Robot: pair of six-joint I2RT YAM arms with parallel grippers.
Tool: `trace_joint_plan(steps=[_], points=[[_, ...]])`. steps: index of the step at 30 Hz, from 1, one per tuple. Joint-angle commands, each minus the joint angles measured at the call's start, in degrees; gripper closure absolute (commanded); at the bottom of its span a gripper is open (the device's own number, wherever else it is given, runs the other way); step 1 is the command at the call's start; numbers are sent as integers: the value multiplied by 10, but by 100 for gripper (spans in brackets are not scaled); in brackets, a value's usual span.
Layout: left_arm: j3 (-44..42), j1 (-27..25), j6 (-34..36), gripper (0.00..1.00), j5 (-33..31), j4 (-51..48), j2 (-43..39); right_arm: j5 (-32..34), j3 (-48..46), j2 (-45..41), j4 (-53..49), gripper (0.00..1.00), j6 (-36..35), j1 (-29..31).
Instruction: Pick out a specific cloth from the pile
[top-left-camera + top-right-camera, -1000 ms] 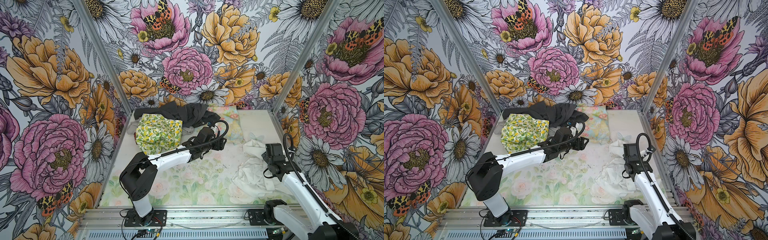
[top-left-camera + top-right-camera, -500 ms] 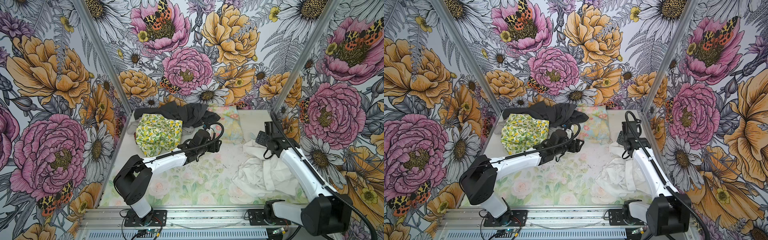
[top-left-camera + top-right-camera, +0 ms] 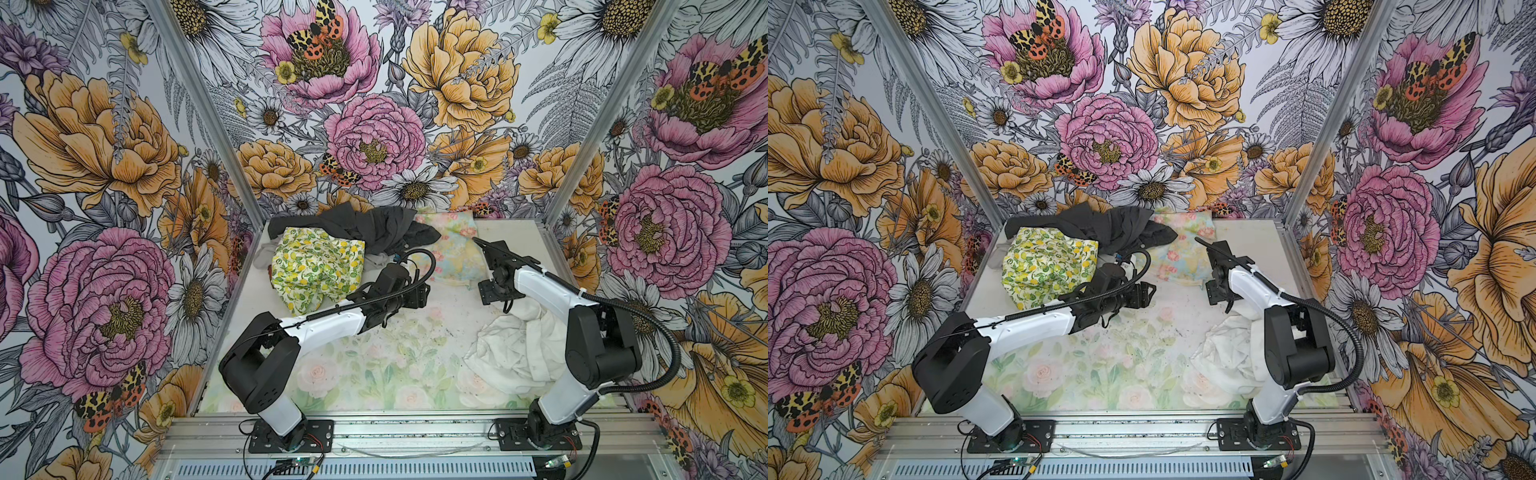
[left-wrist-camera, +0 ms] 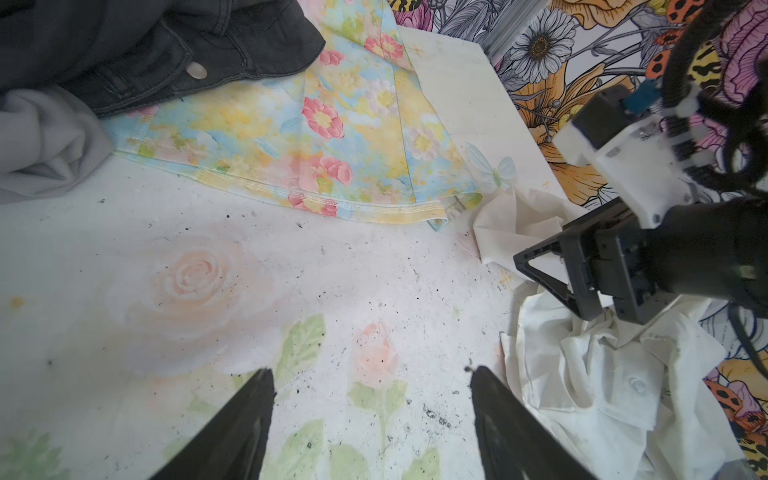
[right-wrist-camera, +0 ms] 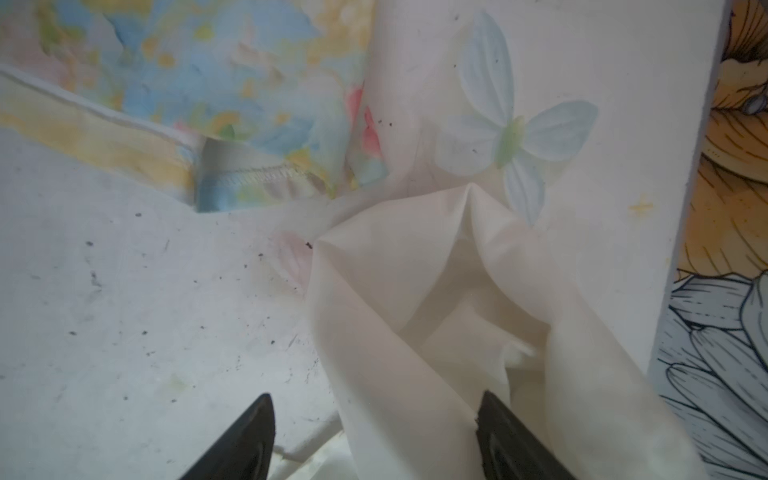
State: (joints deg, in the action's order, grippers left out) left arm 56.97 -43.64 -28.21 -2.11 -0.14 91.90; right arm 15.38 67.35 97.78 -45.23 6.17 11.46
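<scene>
Now: white shirt [image 3: 519, 353] lies crumpled at the near right of the table [image 3: 374, 357], apart from the pile [image 3: 357, 232] at the back; its far corner sits just beside the pastel floral cloth [image 3: 453, 249]. Right claw [image 5: 374, 407] is low over that raised fold, fingers apart, fabric between them, nothing pinched yet; probably placed for a pinch. Left claw [image 4: 370, 382] is wide open over bare table, empty; seemingly kept clear.

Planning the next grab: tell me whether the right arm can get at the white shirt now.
Probably yes. The right gripper hangs just over the white shirt's far edge, fingers apart, and no other cloth lies on that edge.
</scene>
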Motion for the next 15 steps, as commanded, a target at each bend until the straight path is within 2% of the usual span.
trace_joint_plan(steps=[1, 2, 6, 9, 15], points=[[-16, 9, -9, 24, -15, 6, -28, 48, 22, 18, -9, 85, -11, 3], [-18, 11, -9, 24, -16, 5, -32, 66, 27, 16, -8, 100, -5, 3], [-23, 19, -5, 24, -21, -2, -52, 83, 22, -39, -4, 100, 11, 3], [-26, 23, -3, 24, -26, -6, -70, 74, 2, -110, -1, 100, 32, 5], [-36, 25, -3, 24, -35, -16, -101, 54, -80, -235, -3, 100, 81, 23]])
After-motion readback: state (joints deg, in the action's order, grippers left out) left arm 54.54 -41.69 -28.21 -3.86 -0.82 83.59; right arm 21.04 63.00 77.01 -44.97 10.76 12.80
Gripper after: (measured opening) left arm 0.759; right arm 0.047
